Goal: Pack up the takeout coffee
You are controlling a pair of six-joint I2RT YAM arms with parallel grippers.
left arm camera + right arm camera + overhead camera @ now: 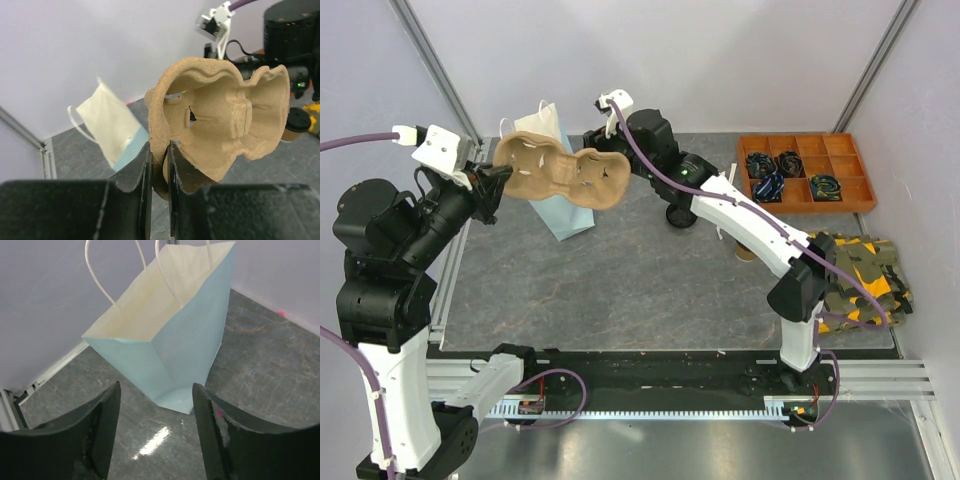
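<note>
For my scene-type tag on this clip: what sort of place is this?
Most likely a lab robot test cell, not a café: plain white panel walls enclose a grey tabletop, a slotted metal rail runs along its near edge, and an orange compartment tray sits at the back right.

Bright, even light from above leaves only soft shadows, a white glare patch sits on the worktop (pixel 150 442), and the right claw (pixel 156 387) looks dark and slightly soft.
</note>
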